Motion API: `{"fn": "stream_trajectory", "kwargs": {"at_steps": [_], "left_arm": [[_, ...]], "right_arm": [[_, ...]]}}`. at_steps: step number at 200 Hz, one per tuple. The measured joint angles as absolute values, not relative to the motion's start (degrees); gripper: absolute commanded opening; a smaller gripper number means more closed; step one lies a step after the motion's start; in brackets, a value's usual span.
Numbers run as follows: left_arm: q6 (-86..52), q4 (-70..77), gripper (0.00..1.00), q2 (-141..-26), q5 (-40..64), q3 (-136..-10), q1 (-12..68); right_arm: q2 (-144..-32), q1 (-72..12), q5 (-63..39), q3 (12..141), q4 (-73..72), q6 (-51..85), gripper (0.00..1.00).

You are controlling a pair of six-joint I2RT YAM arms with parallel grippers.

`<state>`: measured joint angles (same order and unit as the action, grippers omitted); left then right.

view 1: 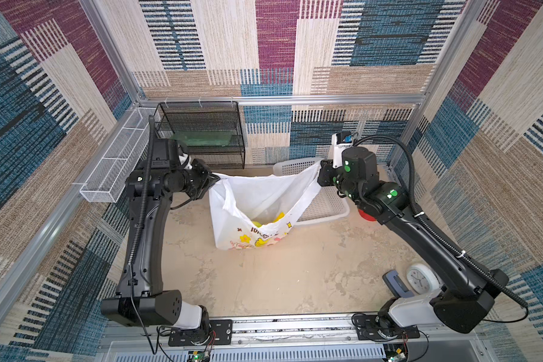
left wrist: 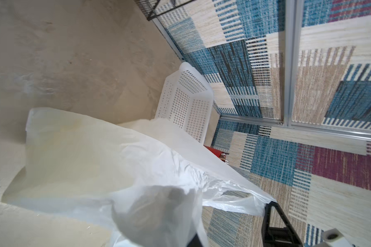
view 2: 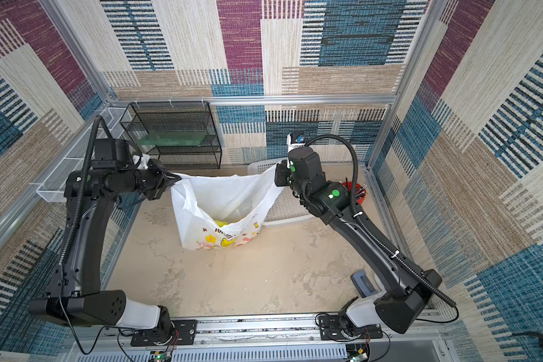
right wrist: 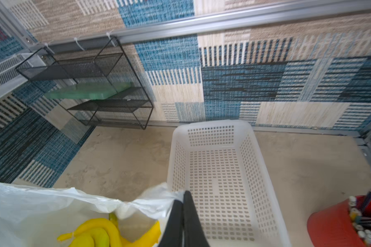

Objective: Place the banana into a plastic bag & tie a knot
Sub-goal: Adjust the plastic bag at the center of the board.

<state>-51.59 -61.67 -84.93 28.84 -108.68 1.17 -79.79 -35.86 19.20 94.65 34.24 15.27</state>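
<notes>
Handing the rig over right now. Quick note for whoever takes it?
Left gripper: shut on one top corner of the bag.
Right gripper: shut on the opposite top corner. The bag is stretched open between them, and its bottom hangs above the table.
Banana: inside the bag.
Done: banana bagged.
Left: bring the handles together and tie the knot; no knot yet.

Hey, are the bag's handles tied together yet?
No, the left gripper and the right gripper hold the plastic bag by its handles, far apart, with the mouth open.
</notes>
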Motion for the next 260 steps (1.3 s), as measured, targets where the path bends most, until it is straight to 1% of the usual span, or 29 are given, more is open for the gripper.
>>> {"fn": "stream_trajectory", "kwargs": {"at_steps": [14, 35, 58, 83, 102, 133, 171, 200, 225, 260], "left_arm": [[-52.6, -60.7, 0.00, -85.8, 29.0, -109.0, 2.9], [-53.5, -59.6, 0.00, -86.7, 28.8, -108.8, 4.3], [-53.6, -59.1, 0.00, -86.5, 28.8, -107.2, 4.6], [-52.7, -59.0, 0.00, -85.7, 28.4, -104.9, 4.6], [-50.5, -60.2, 0.00, -84.5, 28.0, -104.3, 4.6], [-44.2, -65.5, 0.00, -80.2, 23.8, -103.7, 5.0], [-33.9, -70.6, 0.00, -70.5, 14.3, -102.0, 9.4], [-26.8, -69.8, 0.00, -65.3, 7.9, -100.0, 12.5], [-22.0, -68.8, 0.00, -63.9, 7.7, -97.2, 13.8], [-22.8, -68.3, 0.00, -65.8, 8.7, -95.2, 13.8]], "right_arm": [[-78.6, -36.5, 20.8, 95.5, 35.0, 14.7, 0.00], [-77.6, -40.2, 22.6, 96.8, 35.9, 13.4, 0.00], [-79.2, -43.5, 22.4, 97.1, 36.7, 13.3, 0.00], [-80.5, -45.1, 21.4, 95.3, 37.8, 14.2, 0.00], [-81.1, -44.9, 20.6, 95.4, 37.9, 15.2, 0.00], [-82.5, -44.0, 19.5, 96.7, 38.0, 16.1, 0.00], [-82.8, -41.8, 17.5, 97.1, 38.7, 16.7, 0.00], [-82.9, -39.9, 15.3, 97.1, 39.6, 17.1, 0.00], [-83.9, -39.4, 13.0, 97.2, 40.2, 17.1, 0.00], [-84.4, -40.0, 12.0, 97.8, 40.2, 17.4, 0.00]]}}
